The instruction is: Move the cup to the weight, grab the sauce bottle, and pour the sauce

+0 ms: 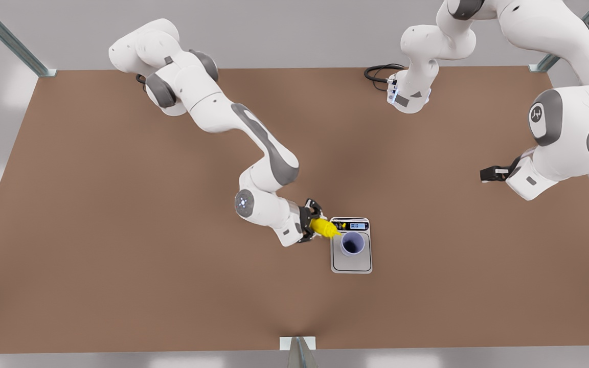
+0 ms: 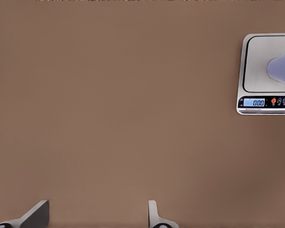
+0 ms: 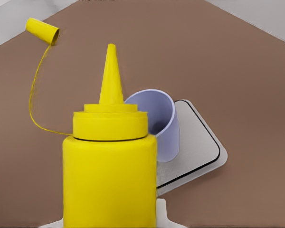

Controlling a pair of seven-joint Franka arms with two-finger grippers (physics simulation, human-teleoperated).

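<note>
Brown worktop [image 1: 120,230] spans the scene, bordered by pale grey floor and metal frame posts at the corners.

The cup [image 1: 352,244] stands upright on the weight [image 1: 350,263], on the platform half nearer the display strip. The display [image 2: 254,102] reads 0.00 on its small blue screen; the small icons beside it are too fine to read. No brand marking is legible on any item.

The sauce bottle [image 1: 324,228] is clamped in the right tool [image 1: 311,220], just off the weight's edge on the front view's left. The bottle is tipped over, its nozzle [image 3: 111,76] directed toward the cup rim [image 3: 149,92]. A loose yellow cap [image 3: 42,31] hangs from the bottle collar on a thin yellow tether. Whether the nozzle tip lies over the cup opening cannot be determined.

The left tool [image 2: 97,216] has its fingers apart and empty, held above bare worktop; its wrist view takes in the weight and cup well off to one side. This arm waits near the worktop edge at the front view's right.

Open worktop surrounds the weight on every side except where the right arm reaches in. The weight sits well clear of all worktop edges, nearest the edge at the bottom of the front view.
</note>
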